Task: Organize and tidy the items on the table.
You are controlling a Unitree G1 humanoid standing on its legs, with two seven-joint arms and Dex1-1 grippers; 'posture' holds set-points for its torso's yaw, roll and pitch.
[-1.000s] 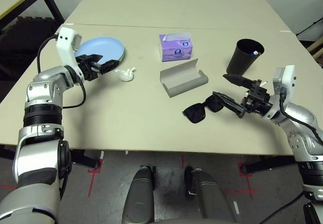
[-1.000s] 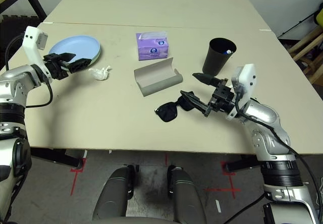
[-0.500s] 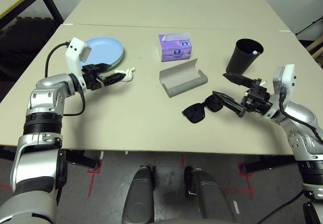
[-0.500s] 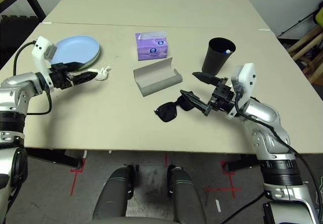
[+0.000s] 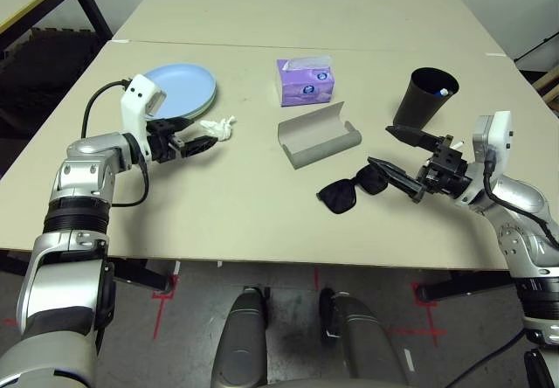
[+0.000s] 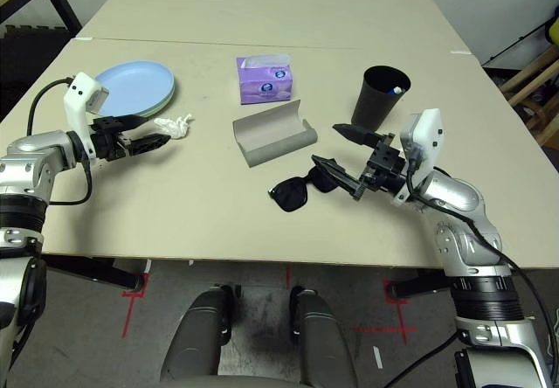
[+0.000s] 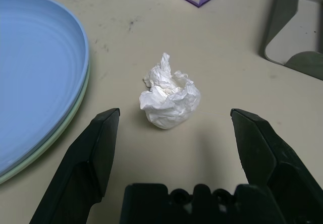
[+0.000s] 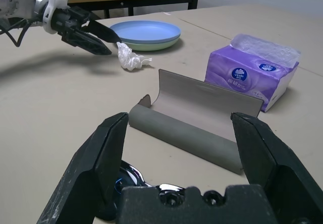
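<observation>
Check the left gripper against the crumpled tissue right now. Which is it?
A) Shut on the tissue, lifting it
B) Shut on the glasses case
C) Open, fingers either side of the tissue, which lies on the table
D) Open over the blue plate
C: in the left wrist view the left gripper stands open, one finger on each side of the tissue, which lies on the table beside the blue plate.

I saw bare table (image 5: 218, 204) all along the near edge, easy passage for either arm. The tissue (image 7: 169, 99) sat beside the plates (image 7: 35, 82) (touching neither finger), with open room on its other side. The case (image 5: 317, 135) and tissue box (image 5: 305, 81) blocked the middle.
</observation>
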